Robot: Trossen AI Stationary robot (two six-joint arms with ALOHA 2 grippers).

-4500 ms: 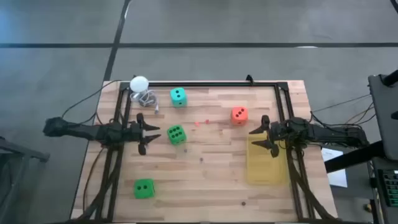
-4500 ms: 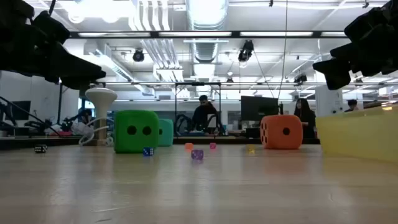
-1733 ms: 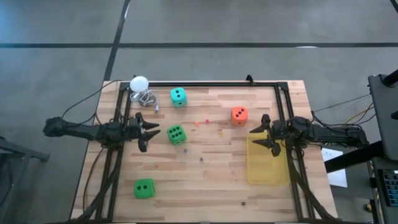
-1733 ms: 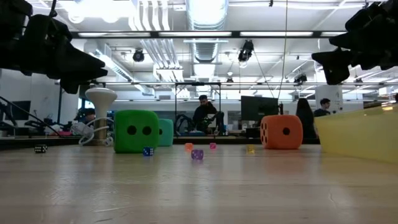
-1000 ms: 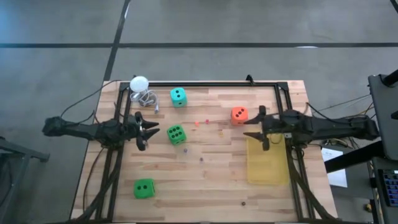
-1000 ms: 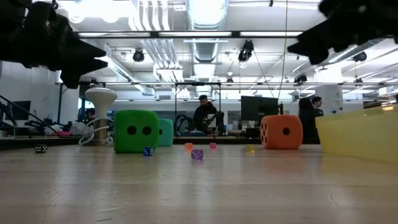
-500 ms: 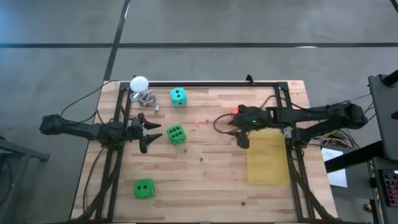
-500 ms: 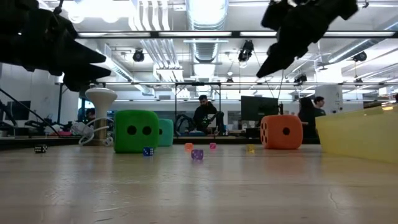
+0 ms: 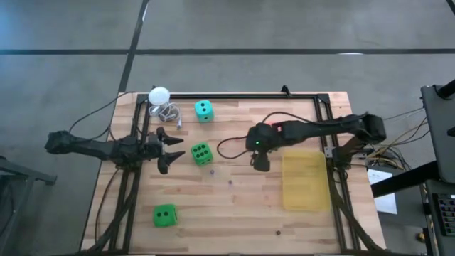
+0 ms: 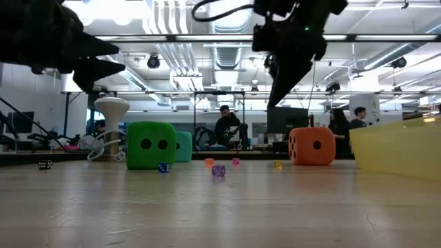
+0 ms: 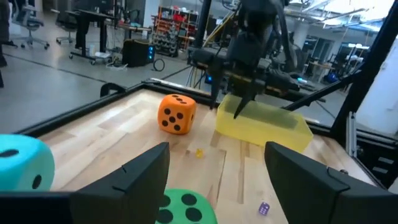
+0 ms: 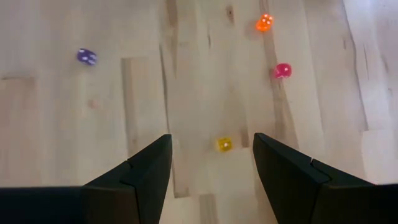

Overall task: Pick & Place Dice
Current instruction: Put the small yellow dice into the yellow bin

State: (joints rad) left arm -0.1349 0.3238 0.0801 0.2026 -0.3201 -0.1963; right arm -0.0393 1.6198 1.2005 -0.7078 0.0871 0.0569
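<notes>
Dice lie scattered over the wooden tabletop [image 9: 234,206]. A teal die [image 9: 203,109] sits near the far edge, close to a white round-topped stand with a cable beside it. One green die [image 9: 200,153] rests left of centre, and a second green die [image 9: 164,215] lies near the front left corner, well apart from the rest. An orange die [image 10: 313,146] stands toward the right; in the high view the right arm covers it. Several tiny dice dot the middle of the board, among them a yellow one [image 12: 224,144], a pink one [image 12: 283,70], an orange one [image 12: 263,23] and a purple one [image 12: 86,56].

Over the middle of the tabletop, the right end effector [image 9: 260,153] hangs above the wood with its fingers spread and nothing between them; the tiny yellow die lies below the gap. The left end effector [image 9: 170,148] waits at the left side, just beside the nearer green die, fingers spread wide and holding nothing. A yellow tray [image 9: 306,181] sits at the right side of the tabletop.
</notes>
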